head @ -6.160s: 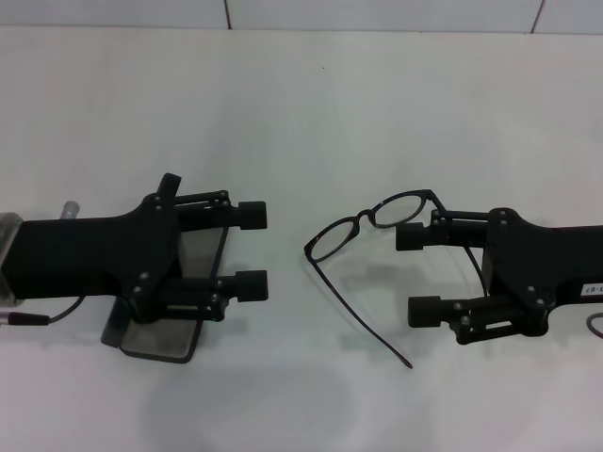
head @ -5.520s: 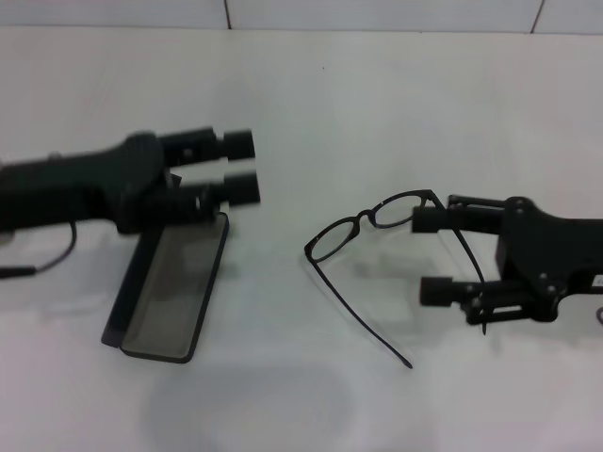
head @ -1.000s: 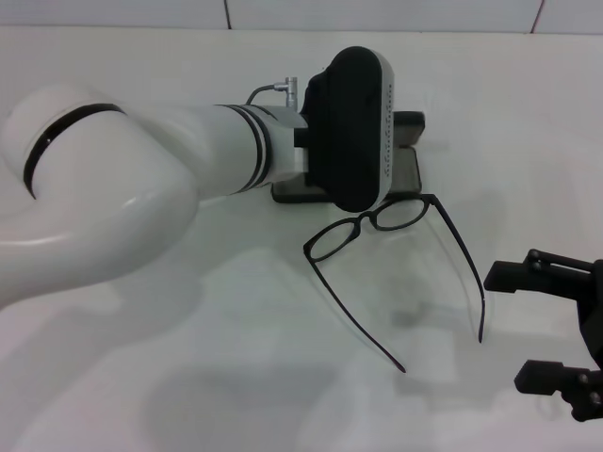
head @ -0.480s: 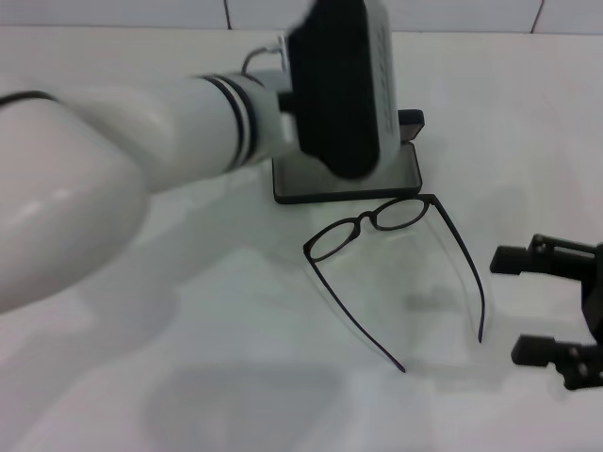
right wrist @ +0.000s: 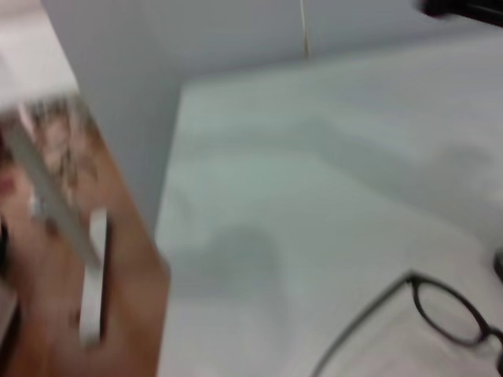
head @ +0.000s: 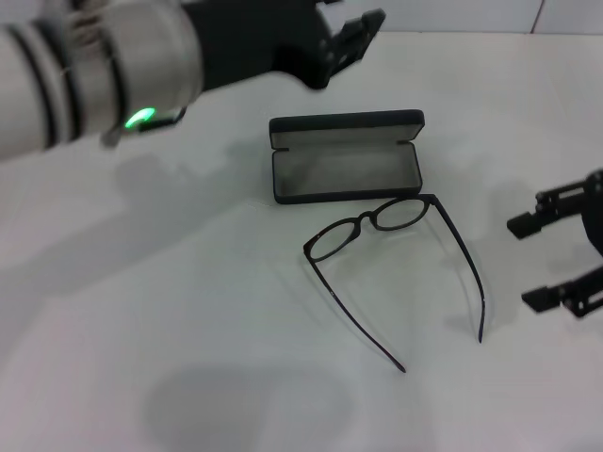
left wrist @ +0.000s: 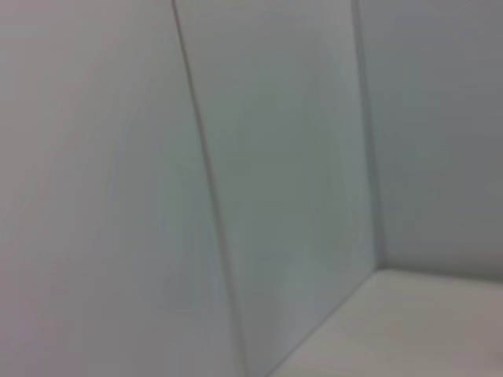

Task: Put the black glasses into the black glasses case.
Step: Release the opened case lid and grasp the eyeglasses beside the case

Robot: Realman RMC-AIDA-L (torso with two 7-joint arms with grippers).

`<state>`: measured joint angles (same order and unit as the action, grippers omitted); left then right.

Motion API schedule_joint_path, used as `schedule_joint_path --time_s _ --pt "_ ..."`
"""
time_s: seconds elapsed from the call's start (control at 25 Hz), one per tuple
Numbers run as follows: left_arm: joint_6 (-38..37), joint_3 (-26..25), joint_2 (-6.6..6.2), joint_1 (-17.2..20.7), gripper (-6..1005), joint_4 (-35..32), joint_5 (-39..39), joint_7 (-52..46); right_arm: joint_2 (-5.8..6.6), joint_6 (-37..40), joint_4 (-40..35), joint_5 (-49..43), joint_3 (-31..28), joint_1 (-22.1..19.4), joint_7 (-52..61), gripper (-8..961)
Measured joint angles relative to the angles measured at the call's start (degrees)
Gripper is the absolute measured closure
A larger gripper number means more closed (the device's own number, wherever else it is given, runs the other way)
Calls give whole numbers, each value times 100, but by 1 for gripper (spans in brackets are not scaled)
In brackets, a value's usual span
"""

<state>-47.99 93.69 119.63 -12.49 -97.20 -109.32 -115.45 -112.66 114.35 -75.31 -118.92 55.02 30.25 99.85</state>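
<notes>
While the black glasses case (head: pixel 345 155) lies open on the table (head: pixel 236 311), lid raised on its far side and grey lining showing, the black glasses (head: pixel 396 259) rest just in front of it, lenses nearest the case and nearly touching its front wall, both temple arms unfolded toward me. My right gripper (head: pixel 558 259) hangs at the table's right edge, well apart from the frame, its two fingers spread and holding nothing. My left gripper (head: pixel 347 38) is lifted above and behind the case; it looks parted and empty, though motion blur leaves that uncertain. The step in hand, as I judge it, is the pick-up: I should close on the bridge or a lens rim, not a slim temple, which would likely flex or pivot, then lower the frame level into the lining.
</notes>
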Motion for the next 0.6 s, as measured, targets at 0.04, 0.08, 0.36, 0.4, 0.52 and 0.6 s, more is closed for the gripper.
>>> schedule_joint_path --time_s 0.04,0.08,0.36,0.4,0.52,0.6 --pt "-244 -179 3 90 584 129 507 262 10 88 -49 -316 -3 286 129 129" --pt "-589 -397 4 183 587 328 1114 570 21 143 -60 -514 -4 513 194 129" --pt "-3132 -1689 3 260 664 2678 3429 2412 111 94 366 -1650 241 1834 244 146" --pt "-3399 -1869 2 253 680 3006 3585 2645 94 4 498 -1815 303 2059 240 156" --pt "-4313 -2469 -18 155 727 3975 3844 3401 -23 -299 686 -2131 546 2427 223 174" --pt "-4739 -2892 -41 95 762 4540 3823 3697 -108 -488 709 -2282 851 2566 222 175"
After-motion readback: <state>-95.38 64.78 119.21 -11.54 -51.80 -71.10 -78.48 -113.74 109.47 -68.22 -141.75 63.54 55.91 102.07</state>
